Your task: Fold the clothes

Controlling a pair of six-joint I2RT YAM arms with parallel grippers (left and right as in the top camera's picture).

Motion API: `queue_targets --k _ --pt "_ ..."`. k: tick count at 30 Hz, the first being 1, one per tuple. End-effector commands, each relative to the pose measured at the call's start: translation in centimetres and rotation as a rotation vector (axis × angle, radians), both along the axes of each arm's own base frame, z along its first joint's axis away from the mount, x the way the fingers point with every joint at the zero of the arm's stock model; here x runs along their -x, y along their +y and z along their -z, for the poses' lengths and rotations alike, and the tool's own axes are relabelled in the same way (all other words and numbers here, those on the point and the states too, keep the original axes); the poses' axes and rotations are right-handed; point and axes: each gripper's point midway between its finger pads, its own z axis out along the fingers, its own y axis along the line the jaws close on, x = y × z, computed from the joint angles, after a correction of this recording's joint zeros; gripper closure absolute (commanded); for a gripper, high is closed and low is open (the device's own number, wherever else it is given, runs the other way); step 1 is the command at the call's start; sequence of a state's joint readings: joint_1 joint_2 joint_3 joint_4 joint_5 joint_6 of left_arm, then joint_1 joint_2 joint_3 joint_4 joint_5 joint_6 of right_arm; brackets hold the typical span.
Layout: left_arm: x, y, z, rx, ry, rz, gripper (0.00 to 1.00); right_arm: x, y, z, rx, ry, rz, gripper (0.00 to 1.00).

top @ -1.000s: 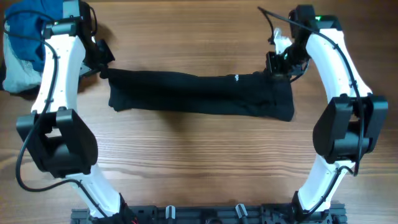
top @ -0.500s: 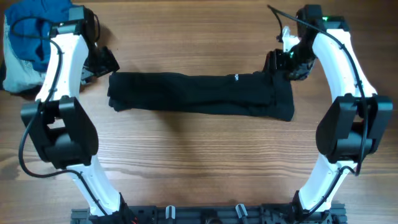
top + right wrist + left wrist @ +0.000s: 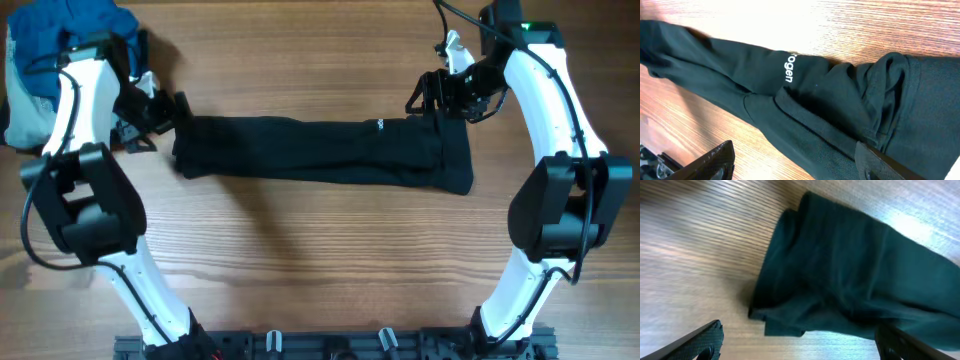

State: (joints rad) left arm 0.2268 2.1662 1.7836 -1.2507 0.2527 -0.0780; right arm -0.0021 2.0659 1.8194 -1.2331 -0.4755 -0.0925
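The clothes [image 3: 320, 150] are one black garment lying on the wooden table as a long folded strip, left to right. A small white logo [image 3: 381, 125] shows near its right end, and also in the right wrist view as the logo [image 3: 789, 66]. My left gripper [image 3: 165, 112] is open just off the strip's left end, holding nothing. In the left wrist view the garment's bunched end [image 3: 840, 280] lies beyond the open left gripper [image 3: 800, 347]. My right gripper [image 3: 423, 95] is open above the strip's right end. The right gripper [image 3: 800, 165] hovers over the fabric [image 3: 850, 115], which is not pinched.
A bright blue garment [image 3: 75, 20] and a pale blue-white one [image 3: 20, 110] are heaped at the far left corner, behind the left arm. A black rail [image 3: 330, 345] runs along the table's front edge between the arm bases.
Both grippers went from shut on the garment's ends to open, letting it go. The left gripper shifted slightly left and nearer, and the right one drew back from the strip's corner.
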Motion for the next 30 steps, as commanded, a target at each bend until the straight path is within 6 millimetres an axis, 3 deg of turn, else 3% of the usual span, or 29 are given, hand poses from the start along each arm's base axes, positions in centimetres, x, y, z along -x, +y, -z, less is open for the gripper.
queue_targets --k 1,8,12,20,26,30 --pt "0.0 -0.9 2.0 0.067 0.026 0.058 0.05 -0.4 0.3 -1.9 -0.029 -0.052 -0.010 0.22" --pt "1.3 -1.5 5.9 0.120 0.115 0.135 0.10 -0.2 0.2 -1.8 -0.025 -0.044 -0.008 0.23" --pt "1.2 -1.5 6.8 0.125 0.116 0.134 0.24 -0.2 0.1 -1.8 -0.018 -0.044 -0.008 0.22" --pt "-0.7 -3.5 6.9 0.159 0.035 0.164 0.89 -0.1 0.1 -1.8 -0.018 -0.038 -0.005 0.23" --pt "-0.8 -1.2 5.9 0.153 0.007 0.111 0.96 0.3 0.1 -1.7 -0.017 -0.020 -0.006 0.22" --pt "-0.4 1.3 2.2 0.137 -0.055 0.095 0.96 0.2 0.1 -1.7 -0.018 -0.023 -0.005 0.21"
